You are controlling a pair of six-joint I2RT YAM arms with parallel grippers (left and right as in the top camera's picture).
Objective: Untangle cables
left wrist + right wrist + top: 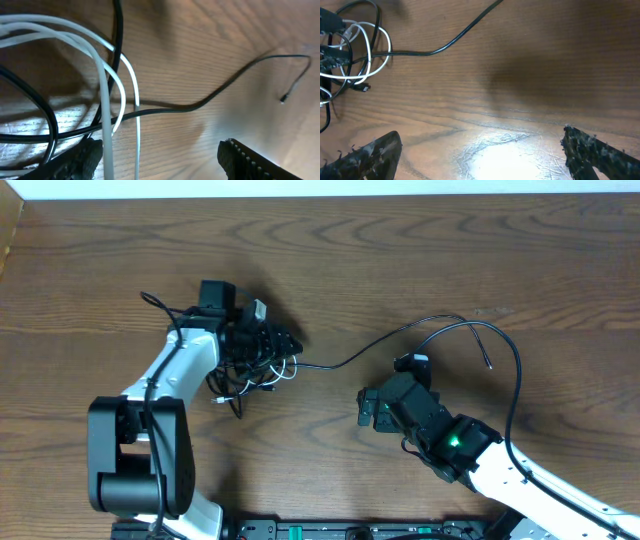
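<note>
The cables lie in a tangle (250,375) on the wooden table: white loops (107,90) knotted with black cords (47,117). One long black cord (350,360) runs right from the tangle and curves round to a small plug end (490,366), also seen in the left wrist view (283,100). My left gripper (283,345) is over the tangle and open (160,160). White strands pass between its fingers close to the left finger. My right gripper (368,408) is open and empty (485,155) above bare wood. The tangle (350,50) is far off at its upper left.
The tabletop (420,250) is dark wood grain. The far edge of the table (320,194) runs along the top. The arm bases and a black rail (350,530) sit at the near edge. The thick black cable of the right arm (515,395) arcs over the right side.
</note>
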